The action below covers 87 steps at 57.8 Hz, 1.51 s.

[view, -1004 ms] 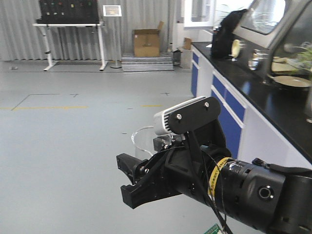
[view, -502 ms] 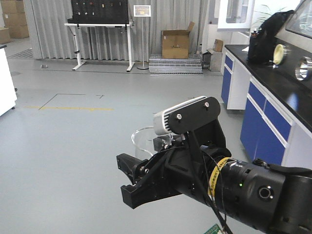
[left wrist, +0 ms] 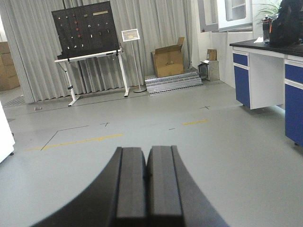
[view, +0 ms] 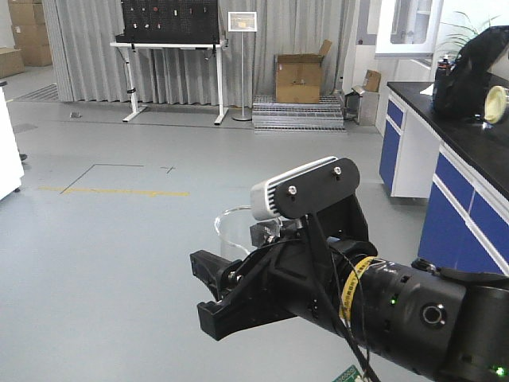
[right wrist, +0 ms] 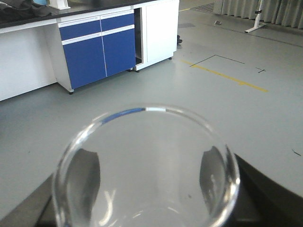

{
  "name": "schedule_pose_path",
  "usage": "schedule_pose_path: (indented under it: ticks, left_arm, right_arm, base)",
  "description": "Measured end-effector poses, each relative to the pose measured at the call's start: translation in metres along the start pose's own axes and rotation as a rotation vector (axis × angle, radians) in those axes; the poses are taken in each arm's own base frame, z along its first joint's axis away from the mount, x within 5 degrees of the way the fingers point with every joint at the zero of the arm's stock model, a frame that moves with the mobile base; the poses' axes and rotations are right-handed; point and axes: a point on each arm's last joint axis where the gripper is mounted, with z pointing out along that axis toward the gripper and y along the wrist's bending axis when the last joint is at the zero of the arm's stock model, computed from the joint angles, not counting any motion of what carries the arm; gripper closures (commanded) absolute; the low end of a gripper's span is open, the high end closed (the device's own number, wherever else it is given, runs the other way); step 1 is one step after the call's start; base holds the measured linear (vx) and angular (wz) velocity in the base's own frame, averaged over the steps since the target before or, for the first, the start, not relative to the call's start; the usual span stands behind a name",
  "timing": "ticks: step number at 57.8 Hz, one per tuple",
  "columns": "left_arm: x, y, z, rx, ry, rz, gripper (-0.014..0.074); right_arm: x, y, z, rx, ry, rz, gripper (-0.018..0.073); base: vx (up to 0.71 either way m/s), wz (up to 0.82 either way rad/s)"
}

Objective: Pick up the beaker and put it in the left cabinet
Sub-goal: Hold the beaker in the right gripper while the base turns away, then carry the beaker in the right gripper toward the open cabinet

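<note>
The beaker (view: pixel 232 232) is a clear glass cylinder held in the air over the grey floor, with my right gripper (view: pixel 210 294) shut on it. In the right wrist view the beaker (right wrist: pixel 147 142) fills the lower frame, rim towards the camera. The dark fingers (right wrist: pixel 88 176) of my right gripper (right wrist: pixel 149 189) press on both of its sides and show through the glass. My left gripper (left wrist: pixel 147 171) is shut, pads touching, with nothing between them. The left cabinet is not recognisable in any view.
A black-topped lab bench with blue drawers (view: pixel 469 199) runs along the right. A cardboard box (view: pixel 301 76), a sign stand (view: pixel 242 24) and a white table with a black panel (view: pixel 167 48) stand at the far curtain. A white body (view: pixel 8 151) shows at the left edge.
The whole background has slid to the right: the bench has moved toward the frame's right edge and a white body has appeared at the left. The right arm and beaker keep their place.
</note>
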Motion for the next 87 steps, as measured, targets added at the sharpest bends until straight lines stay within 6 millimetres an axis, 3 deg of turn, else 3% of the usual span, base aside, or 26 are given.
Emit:
schedule_pose_path:
  ticks: [87]
  left_arm:
    - [0.0000,0.0000,0.0000,0.000,0.000,0.000,0.0595]
  right_arm:
    - [0.0001,0.0000,0.0000,0.000,0.001,0.000,0.0542]
  base:
    - [0.64,0.00]
